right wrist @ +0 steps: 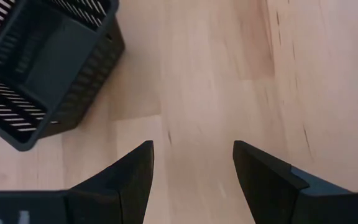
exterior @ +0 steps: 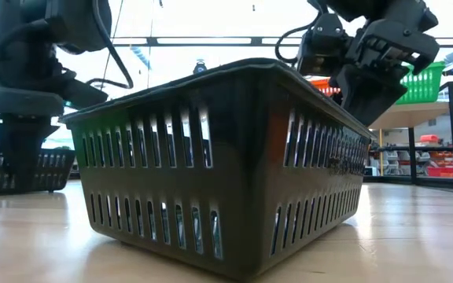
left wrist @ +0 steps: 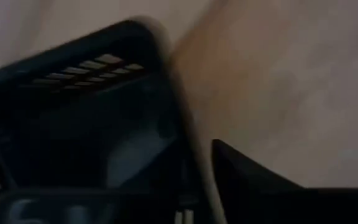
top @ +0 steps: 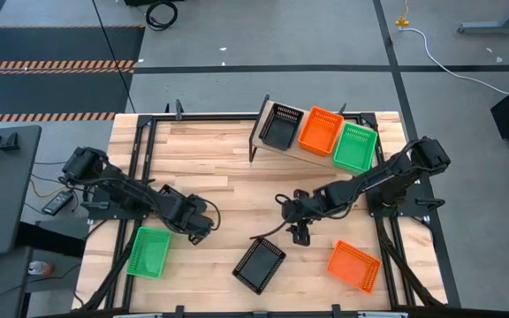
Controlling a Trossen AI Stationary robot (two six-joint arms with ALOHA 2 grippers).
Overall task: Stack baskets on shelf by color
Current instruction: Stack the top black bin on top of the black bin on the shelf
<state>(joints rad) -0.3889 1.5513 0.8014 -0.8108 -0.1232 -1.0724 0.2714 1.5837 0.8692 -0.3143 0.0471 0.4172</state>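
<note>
The right claw [top: 300, 231] hangs with fingers spread and empty near the black basket [top: 260, 264] at the desk's [top: 219, 168] front edge; descending off-centre risks shoving it. That basket lies diagonal, long axis toward the far right corner. Left claw [top: 200, 231] beside the green basket [top: 149, 252]: grip cannot be told.

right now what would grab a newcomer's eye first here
Three baskets on the shelf at the table's far edge: black, orange, green. Loose on the near tabletop lie a green basket, a black basket and an orange basket, with the open right tool beside the black one.
</note>
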